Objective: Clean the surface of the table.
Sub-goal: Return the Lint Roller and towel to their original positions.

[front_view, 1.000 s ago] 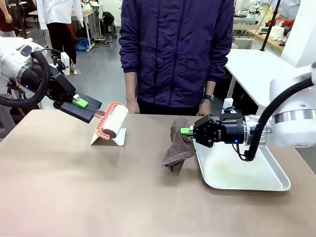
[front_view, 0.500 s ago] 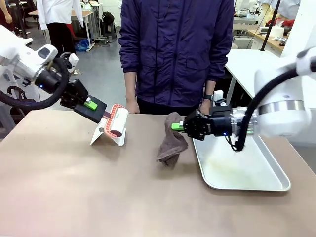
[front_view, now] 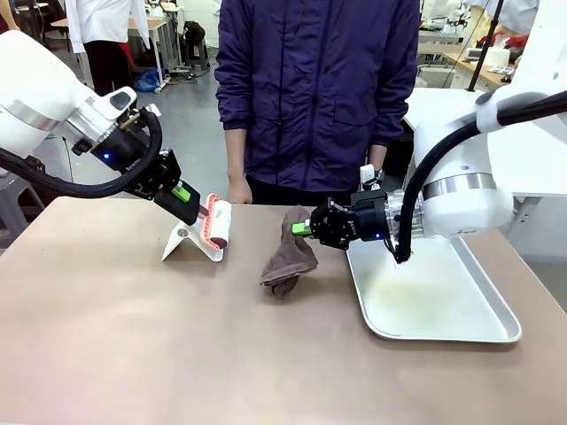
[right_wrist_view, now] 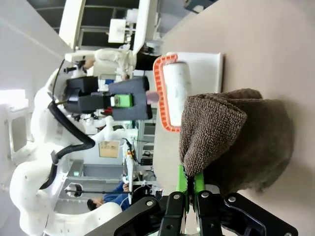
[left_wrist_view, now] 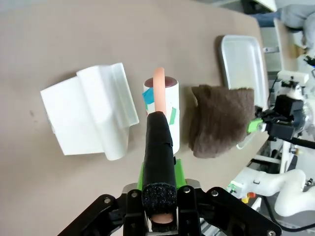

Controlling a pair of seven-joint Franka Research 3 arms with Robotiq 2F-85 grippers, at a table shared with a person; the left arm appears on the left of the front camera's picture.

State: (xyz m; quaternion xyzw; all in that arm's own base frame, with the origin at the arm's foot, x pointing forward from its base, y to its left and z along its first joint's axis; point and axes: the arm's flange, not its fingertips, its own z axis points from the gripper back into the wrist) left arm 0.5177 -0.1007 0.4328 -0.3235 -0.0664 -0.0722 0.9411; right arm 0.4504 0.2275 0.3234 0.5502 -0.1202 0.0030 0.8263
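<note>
**Both grippers loaded over the table, tray as reference**

Front view: the table [front_view: 177,354] ran its long axis left-right across the frame, taupe top level, with the metal tray [front_view: 478,332] lying on its right part. The left gripper [front_view: 197,211], well to the left of the tray, was clamped on the handle of a lint roller [front_view: 218,223], just above a white stand [front_view: 188,243]. The right gripper [front_view: 301,229], just left of the tray's near-left edge, pinched a brown towel [front_view: 288,257] that hung down to the tabletop. A person [front_view: 319,88] stood at the far edge, behind the tray's left side.

Left wrist view gave what the front did not: the roller [left_wrist_view: 162,105] seen end-on along its pink handle, with blue and green tape patches on its paper, the stand [left_wrist_view: 88,118] beside it, towel [left_wrist_view: 221,120] between roller and tray [left_wrist_view: 243,64].

Right wrist view showed the green pads [right_wrist_view: 183,184] closed on the towel's [right_wrist_view: 236,142] folded edge, and the roller's orange frame [right_wrist_view: 162,93] beyond it.
</note>
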